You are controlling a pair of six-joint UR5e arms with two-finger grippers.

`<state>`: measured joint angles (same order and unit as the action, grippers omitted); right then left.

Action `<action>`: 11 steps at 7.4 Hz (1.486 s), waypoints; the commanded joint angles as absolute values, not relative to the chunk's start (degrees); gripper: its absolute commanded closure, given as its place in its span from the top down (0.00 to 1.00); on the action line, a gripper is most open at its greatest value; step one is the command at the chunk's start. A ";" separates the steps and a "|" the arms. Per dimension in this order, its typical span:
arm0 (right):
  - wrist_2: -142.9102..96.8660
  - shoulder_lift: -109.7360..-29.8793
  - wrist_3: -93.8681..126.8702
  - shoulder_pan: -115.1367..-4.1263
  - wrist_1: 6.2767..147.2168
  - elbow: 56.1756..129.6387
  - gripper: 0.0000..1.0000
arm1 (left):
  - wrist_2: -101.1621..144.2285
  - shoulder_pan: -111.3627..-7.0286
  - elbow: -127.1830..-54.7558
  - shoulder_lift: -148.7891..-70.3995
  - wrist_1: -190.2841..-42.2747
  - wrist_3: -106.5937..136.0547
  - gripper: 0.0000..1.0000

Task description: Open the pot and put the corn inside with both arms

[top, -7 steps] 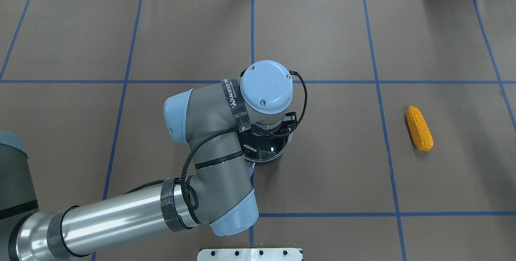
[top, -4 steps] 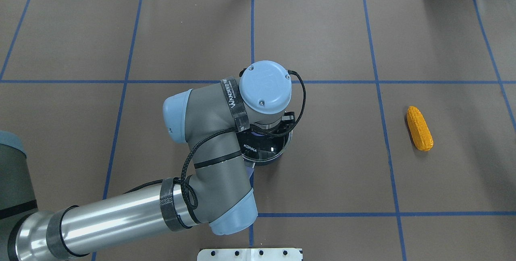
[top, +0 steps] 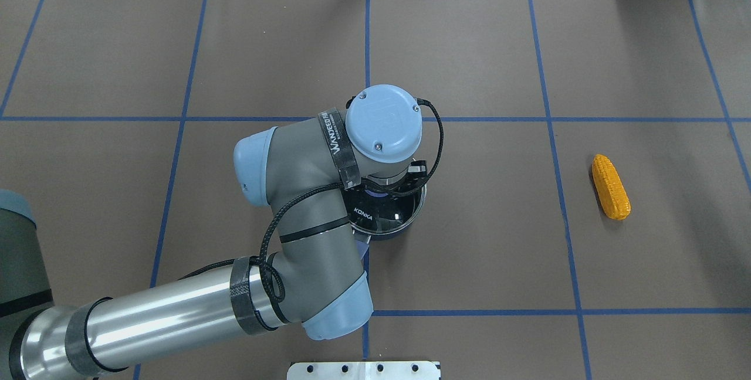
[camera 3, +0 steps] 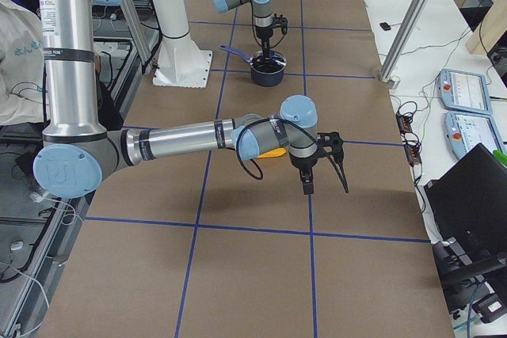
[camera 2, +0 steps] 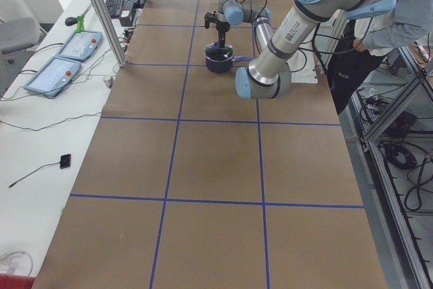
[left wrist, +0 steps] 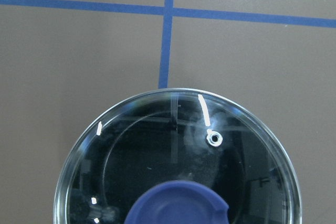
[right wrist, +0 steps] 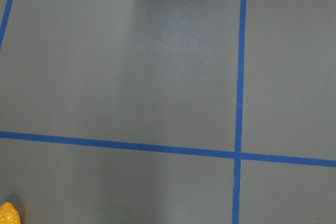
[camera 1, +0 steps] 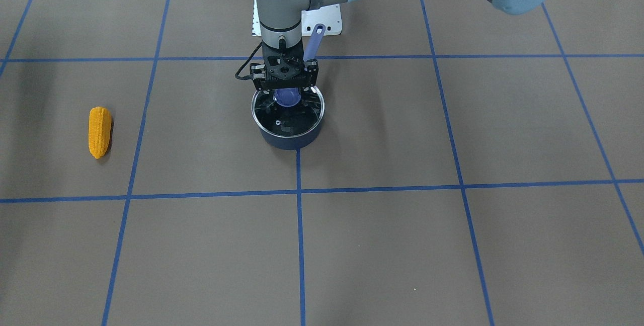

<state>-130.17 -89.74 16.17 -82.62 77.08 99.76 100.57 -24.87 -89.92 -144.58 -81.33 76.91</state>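
Note:
The navy pot (camera 1: 289, 141) stands mid-table with its glass lid (camera 1: 293, 124) on it. The lavender handle (camera 1: 314, 42) points toward the robot. My left gripper (camera 1: 288, 95) hangs straight down over the lid, its fingers close on both sides of the blue knob (camera 1: 288, 98). The left wrist view shows the lid (left wrist: 157, 156) and knob (left wrist: 181, 205) close below. The corn (top: 611, 186) lies alone on the table far to the right; it also shows in the front view (camera 1: 99, 131). My right gripper (camera 3: 325, 184) hovers above the corn (camera 3: 273, 152), seen only from the side, and is wide open.
Brown table cover with blue tape grid lines (top: 367, 46). A white mounting plate (top: 364, 370) sits at the robot's edge of the table. The left arm's elbow (top: 305, 239) hangs over the area left of the pot. A corn tip shows in the right wrist view (right wrist: 6, 214).
My left arm's wrist has shifted slightly up and left in the overhead view. The pot, lid and corn have not moved.

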 commanded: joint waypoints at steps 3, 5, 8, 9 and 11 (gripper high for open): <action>-130.17 -89.65 16.17 -82.62 77.08 99.76 1.00 | 100.98 -26.54 -95.41 -144.23 -77.20 76.73 0.48; -130.25 -89.65 16.26 -82.62 77.08 99.84 1.00 | 101.16 -27.33 -108.39 -137.86 -70.86 71.92 0.47; -130.43 -89.74 16.26 -82.44 77.08 99.93 1.00 | 102.56 -34.33 -122.14 -121.43 -70.93 55.34 0.45; -130.43 -89.74 16.35 -82.27 77.08 99.93 1.00 | 104.92 -37.76 -123.30 -116.33 -72.41 49.28 0.45; -130.34 -89.91 16.26 -82.18 77.08 99.93 1.00 | 109.92 -44.35 -123.49 -105.09 -81.33 38.02 0.45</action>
